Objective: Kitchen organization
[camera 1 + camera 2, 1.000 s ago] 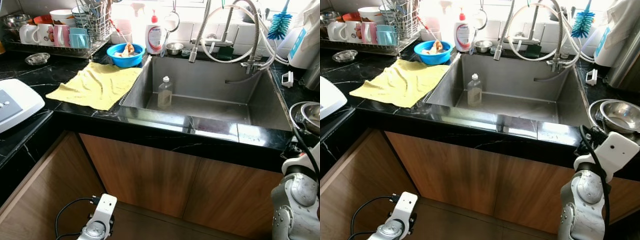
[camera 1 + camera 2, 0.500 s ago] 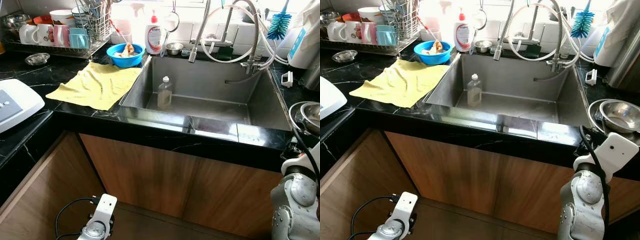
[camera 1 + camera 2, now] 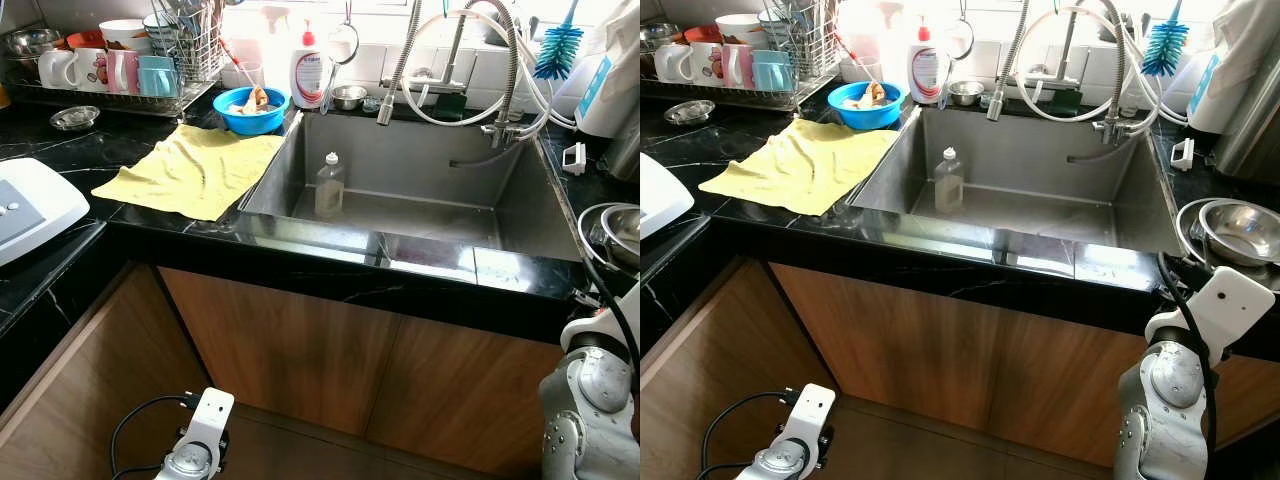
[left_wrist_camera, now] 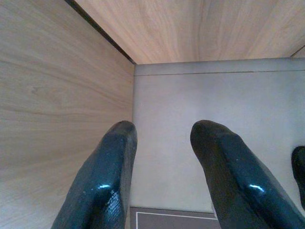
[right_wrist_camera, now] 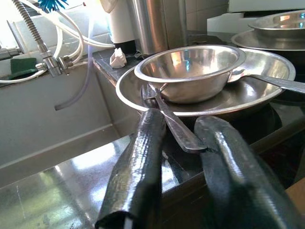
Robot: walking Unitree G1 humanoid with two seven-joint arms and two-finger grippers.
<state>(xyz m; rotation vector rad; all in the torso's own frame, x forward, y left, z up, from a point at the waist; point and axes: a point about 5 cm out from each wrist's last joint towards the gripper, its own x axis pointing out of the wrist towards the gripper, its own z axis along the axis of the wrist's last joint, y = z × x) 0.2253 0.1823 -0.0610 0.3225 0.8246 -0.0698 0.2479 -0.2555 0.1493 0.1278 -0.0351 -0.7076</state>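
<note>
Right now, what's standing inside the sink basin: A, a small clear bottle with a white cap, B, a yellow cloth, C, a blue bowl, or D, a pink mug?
A: a small clear bottle stands upright on the floor of the sink, while the blue bowl and yellow cloth lie on the counter to its left and the pink mug sits in the dish rack.

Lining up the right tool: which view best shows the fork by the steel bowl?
The right wrist view: the metal fork lies on the steel plate, handle between the tool's fingers. The right eye view shows the small steel bowl, fork indistinct.
</note>
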